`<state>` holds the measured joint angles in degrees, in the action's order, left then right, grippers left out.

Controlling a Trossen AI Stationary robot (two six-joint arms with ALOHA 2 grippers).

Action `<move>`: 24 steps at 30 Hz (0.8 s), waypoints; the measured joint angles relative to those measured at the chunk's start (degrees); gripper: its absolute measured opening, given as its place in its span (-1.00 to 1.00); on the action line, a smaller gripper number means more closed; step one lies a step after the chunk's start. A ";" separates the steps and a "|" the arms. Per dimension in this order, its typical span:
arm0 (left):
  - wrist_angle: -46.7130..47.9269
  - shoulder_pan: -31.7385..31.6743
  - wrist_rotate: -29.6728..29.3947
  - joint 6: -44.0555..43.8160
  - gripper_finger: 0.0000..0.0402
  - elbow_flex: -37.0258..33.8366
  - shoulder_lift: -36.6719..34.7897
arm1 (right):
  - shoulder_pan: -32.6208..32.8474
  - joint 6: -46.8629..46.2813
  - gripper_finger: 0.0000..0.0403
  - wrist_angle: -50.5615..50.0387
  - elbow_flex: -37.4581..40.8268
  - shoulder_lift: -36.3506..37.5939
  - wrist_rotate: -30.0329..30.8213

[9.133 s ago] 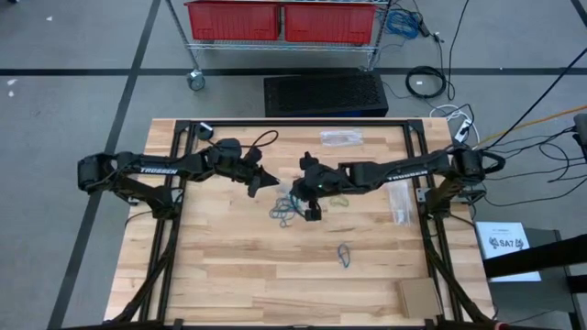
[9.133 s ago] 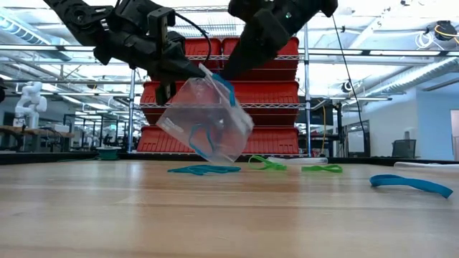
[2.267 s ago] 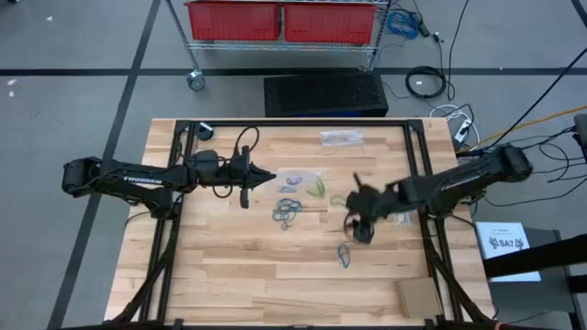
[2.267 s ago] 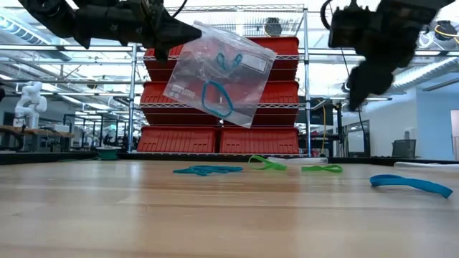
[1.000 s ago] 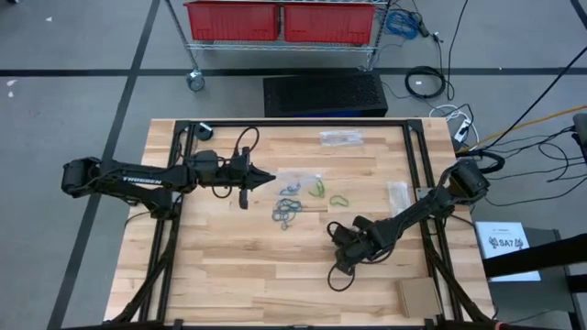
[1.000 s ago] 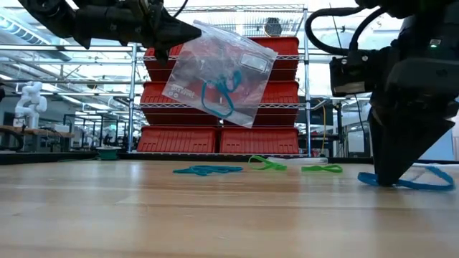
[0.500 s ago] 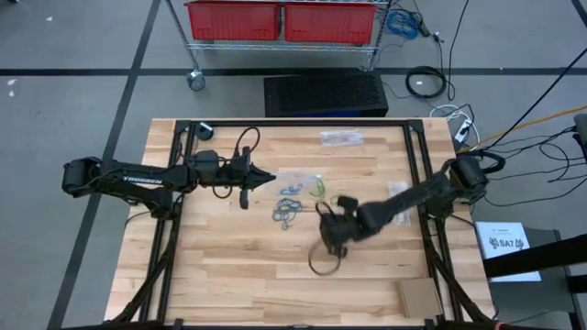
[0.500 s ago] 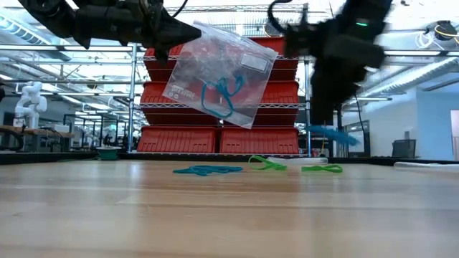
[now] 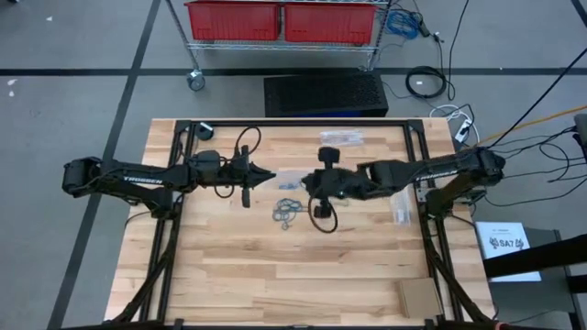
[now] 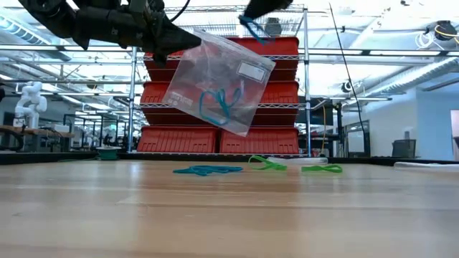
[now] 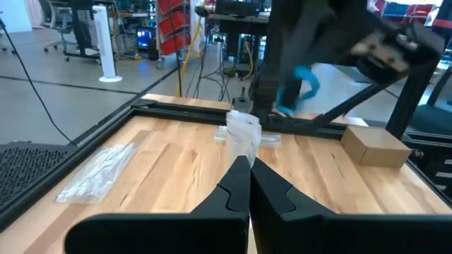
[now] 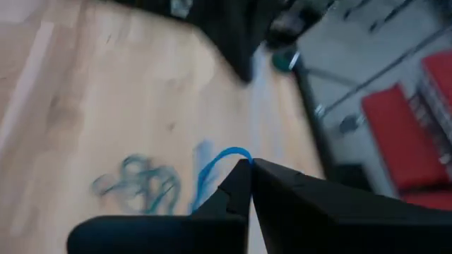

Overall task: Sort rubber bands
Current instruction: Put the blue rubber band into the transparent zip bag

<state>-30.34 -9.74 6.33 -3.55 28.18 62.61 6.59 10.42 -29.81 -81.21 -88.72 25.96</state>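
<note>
My left gripper (image 9: 271, 180) (image 10: 166, 41) hovers above the table's middle, shut on a clear plastic bag (image 10: 219, 82) with a few blue rubber bands (image 10: 219, 104) inside. My right gripper (image 9: 310, 190) (image 12: 248, 164) is right beside it, over the bag's top, shut on one bright blue rubber band (image 10: 251, 29). On the table lie a tangle of blue bands (image 10: 206, 170) (image 9: 287, 211) and two green bands (image 10: 267, 165) (image 10: 322, 168). My left gripper pinches the bag's upper corner (image 11: 244, 141) between its two shut fingers, reaching level from the table's left. The bag hangs tilted below the fingers, clear of the table. My right gripper pinches the blue band's loop (image 12: 227, 156) at its fingertips. The band hangs slack, lifted clear of the table.
Two more clear bags lie on the table, one near the far edge (image 9: 341, 137) and one at the right (image 9: 400, 202). A small cardboard box (image 9: 417, 295) sits at the near right corner. A black frame (image 9: 293, 123) borders the wooden top.
My right gripper has picked the blue band up off the table's near right part, risen high and swung toward the far left, ending beside the held bag's top. The bag has swung slightly in my left gripper, which rose a little.
</note>
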 joint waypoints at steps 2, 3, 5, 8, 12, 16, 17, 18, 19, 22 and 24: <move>-0.03 0.01 0.00 0.00 -1.00 0.00 0.00 | -1.28 3.46 -1.00 1.47 -0.05 -0.05 -0.04; -0.03 0.00 0.00 0.00 -1.00 0.00 0.00 | -1.80 4.60 -1.00 1.71 0.00 -0.08 -0.02; -0.05 0.00 0.00 -0.09 -1.00 0.00 0.00 | -2.87 6.32 -1.00 2.86 0.01 -0.12 0.16; -0.18 0.00 0.00 -0.13 -1.00 0.00 0.00 | -3.65 9.11 -1.00 4.98 0.02 -0.12 2.27; -0.18 0.02 0.00 -0.16 -1.00 0.00 0.00 | -3.69 11.28 -1.00 7.90 0.00 -0.12 2.56; -0.45 0.02 0.00 -0.17 -1.00 0.00 0.00 | -3.65 10.96 -1.00 8.50 0.00 -0.13 2.54; -0.48 0.02 0.01 -0.17 -1.00 0.00 0.00 | -3.65 10.79 -1.00 8.65 0.00 -0.29 2.64; -0.69 0.02 0.00 -0.17 -1.00 0.00 0.00 | -3.65 10.82 -1.00 8.82 0.00 -0.49 2.97; -0.84 0.02 0.02 -0.20 -1.00 0.00 0.00 | -3.65 11.08 -1.00 8.84 0.00 -0.79 3.62; -0.82 0.02 0.02 -0.21 -1.00 0.00 0.00 | -3.67 11.66 -1.00 9.86 0.00 -2.14 5.34; -0.81 0.07 0.01 -0.24 -1.00 0.00 0.00 | -3.67 11.69 -1.00 10.51 0.00 -2.80 5.49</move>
<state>-31.15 -9.67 6.33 -3.79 28.18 62.61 2.92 22.11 -19.30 -81.21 -91.52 31.44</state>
